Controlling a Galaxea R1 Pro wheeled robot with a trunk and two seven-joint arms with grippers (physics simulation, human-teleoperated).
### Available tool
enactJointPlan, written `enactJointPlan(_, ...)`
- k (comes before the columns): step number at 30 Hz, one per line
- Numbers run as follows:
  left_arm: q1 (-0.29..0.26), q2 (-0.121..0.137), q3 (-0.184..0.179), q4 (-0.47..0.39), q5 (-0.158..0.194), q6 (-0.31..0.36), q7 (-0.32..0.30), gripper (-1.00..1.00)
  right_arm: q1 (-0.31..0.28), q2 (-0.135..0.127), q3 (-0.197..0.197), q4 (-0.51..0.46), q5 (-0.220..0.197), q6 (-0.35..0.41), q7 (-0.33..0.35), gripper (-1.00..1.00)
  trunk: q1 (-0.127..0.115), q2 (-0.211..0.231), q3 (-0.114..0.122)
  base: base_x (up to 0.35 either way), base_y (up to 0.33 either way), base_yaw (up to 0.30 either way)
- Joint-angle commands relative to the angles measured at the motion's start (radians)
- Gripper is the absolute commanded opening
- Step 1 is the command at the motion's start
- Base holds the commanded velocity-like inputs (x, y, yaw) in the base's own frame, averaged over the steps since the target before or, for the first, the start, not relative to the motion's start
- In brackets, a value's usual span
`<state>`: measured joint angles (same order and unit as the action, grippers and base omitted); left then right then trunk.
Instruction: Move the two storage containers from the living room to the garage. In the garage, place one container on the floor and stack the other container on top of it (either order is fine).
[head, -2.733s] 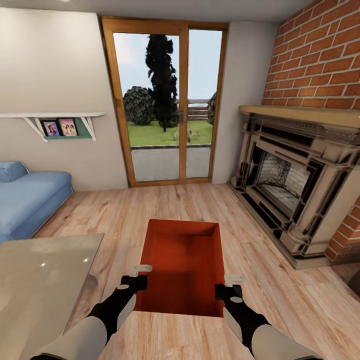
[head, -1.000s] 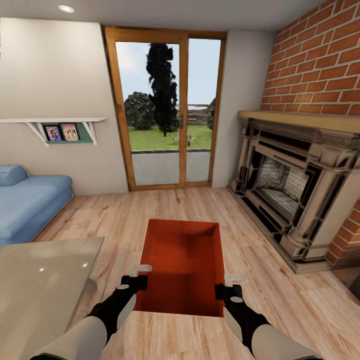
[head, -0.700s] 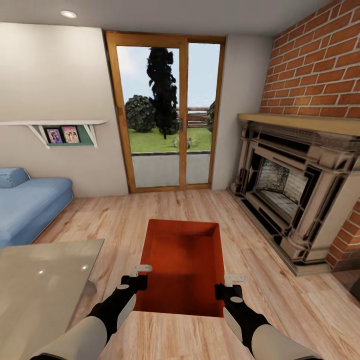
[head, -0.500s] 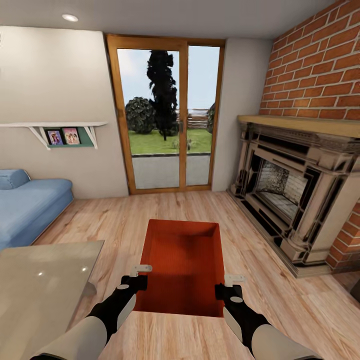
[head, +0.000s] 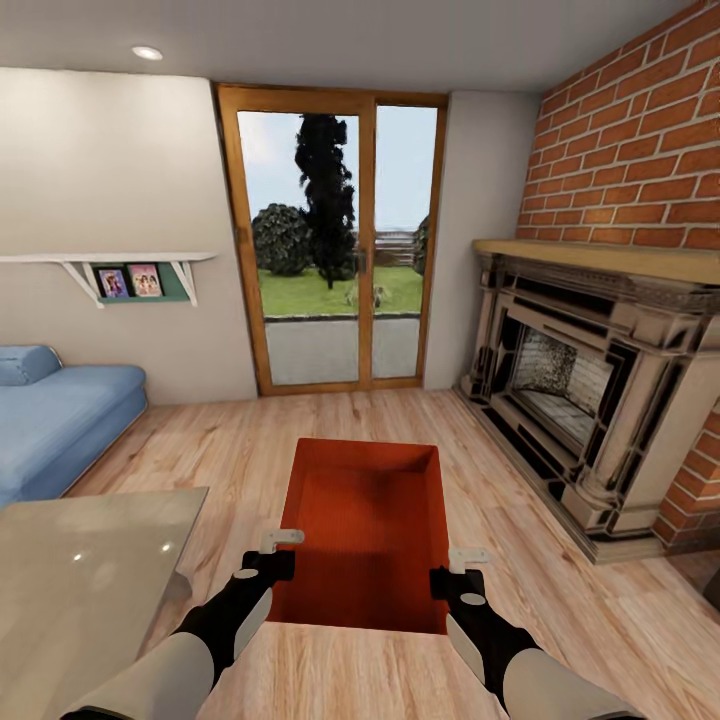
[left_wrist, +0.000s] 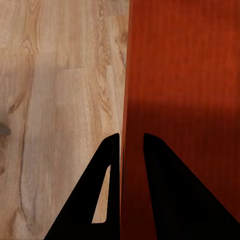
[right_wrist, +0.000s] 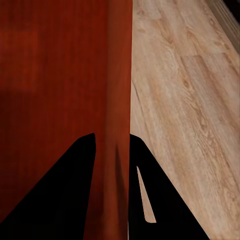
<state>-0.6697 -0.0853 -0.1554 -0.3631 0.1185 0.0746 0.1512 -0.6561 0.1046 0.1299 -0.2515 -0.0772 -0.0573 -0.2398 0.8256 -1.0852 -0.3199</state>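
While held above the wood-plank floor (head: 560, 590), storage container (head: 365, 530) sits between both arms: left gripper (left_wrist: 131, 142) jaws pinch its left wall, right gripper (right_wrist: 111, 140) jaws its right wall.

No readable text, labels, brands or numbers anywhere.

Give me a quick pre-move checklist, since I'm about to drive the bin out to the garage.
1. Left gripper clamps storage container wall: ok.
2. Right gripper clamps opposite wall: ok.
3. Container level between both arms: ok.
4. Container clear of glass table: ok.
5. Fireplace clear on the right: ok.
6. Route to garage: cannot tell.
7. Second container's whereabouts: cannot tell.
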Motion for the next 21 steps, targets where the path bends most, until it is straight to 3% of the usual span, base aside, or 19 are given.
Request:
enactJointPlan(1, -0.001, -0.001, 0.002, -0.005, -0.005, -0.007, 0.014, -1.00, 0.000, 0.001, -0.004, 0.004, -0.022, -0.004, -0.004, -1.00, 0.000, -0.001, 0.000, 0.000, 0.000, 0.000)
enactJointPlan(21, -0.001, -0.001, 0.002, -0.005, -0.005, -0.007, 0.014, -1.00, 0.000, 0.001, -0.004, 0.004, -0.021, -0.004, -0.004, -1.00, 0.000, -0.001, 0.033, 0.000, 0.000, 0.000)
